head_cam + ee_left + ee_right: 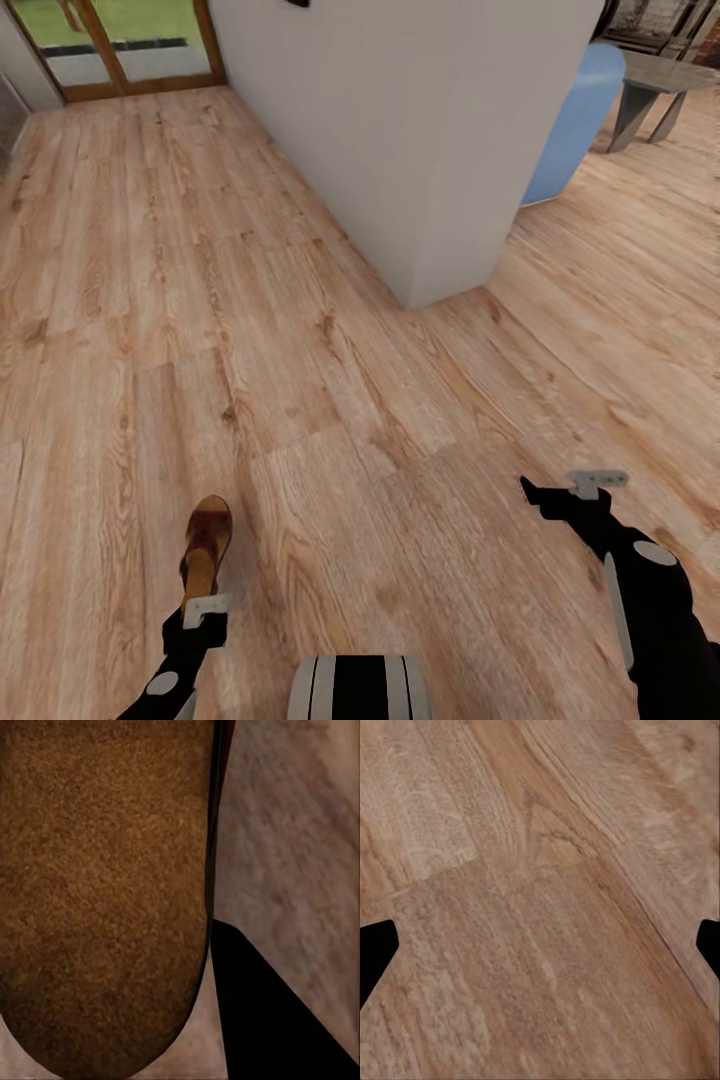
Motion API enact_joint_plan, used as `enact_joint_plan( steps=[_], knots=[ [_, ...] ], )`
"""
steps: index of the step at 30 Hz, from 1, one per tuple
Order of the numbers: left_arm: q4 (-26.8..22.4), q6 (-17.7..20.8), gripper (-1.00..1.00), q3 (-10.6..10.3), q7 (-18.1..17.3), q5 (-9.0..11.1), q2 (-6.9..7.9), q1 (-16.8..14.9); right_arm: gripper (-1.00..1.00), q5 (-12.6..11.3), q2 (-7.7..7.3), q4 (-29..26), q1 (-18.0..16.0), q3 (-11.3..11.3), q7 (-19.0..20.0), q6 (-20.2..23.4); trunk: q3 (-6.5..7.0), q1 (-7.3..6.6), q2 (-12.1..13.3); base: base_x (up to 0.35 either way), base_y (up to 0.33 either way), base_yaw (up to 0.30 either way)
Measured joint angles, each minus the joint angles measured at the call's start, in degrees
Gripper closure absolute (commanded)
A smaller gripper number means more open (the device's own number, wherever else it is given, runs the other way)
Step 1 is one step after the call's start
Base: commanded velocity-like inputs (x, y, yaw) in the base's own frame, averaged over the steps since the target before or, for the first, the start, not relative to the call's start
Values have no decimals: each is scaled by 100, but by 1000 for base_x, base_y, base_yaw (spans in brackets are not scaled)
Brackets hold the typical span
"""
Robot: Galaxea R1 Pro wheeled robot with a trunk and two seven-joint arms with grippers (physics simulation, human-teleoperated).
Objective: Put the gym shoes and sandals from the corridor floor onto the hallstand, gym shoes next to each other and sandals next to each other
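Head view: sandal clamped heel-first in left gripper, toe pointing away; right gripper jaws apart.

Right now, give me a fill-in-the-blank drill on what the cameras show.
1. The sandal is held by the ____ gripper.
2. The right gripper hangs over bare floor with its fingers ____.
3. Beyond the white wall corner stands a rounded seat coloured ____.

Missing words: left; open; blue.
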Motion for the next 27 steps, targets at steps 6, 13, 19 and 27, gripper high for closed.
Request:
enact_joint_plan(
  steps=[6,13,19,27],
  knots=[
    [-1,-274,100,9,-4,168,6,379,-100,358,22,389,451,-653,11,-1151,186,-15,8,0,0,-61],
    [-41,-660,100,10,-6,237,7,748,-100,436,137,1747,1012,-1584,29,-2993,404,-33,17,0,0,-56],
    [-2,-981,100,12,3,240,7,872,-100,474,190,3118,1085,-2177,46,-4408,591,-49,25,0,0,-59],
    [-20,-1155,100,11,46,248,6,1096,-100,530,147,4865,1094,-2281,-2,-5677,840,-69,36,0,0,-50]
  ],
)
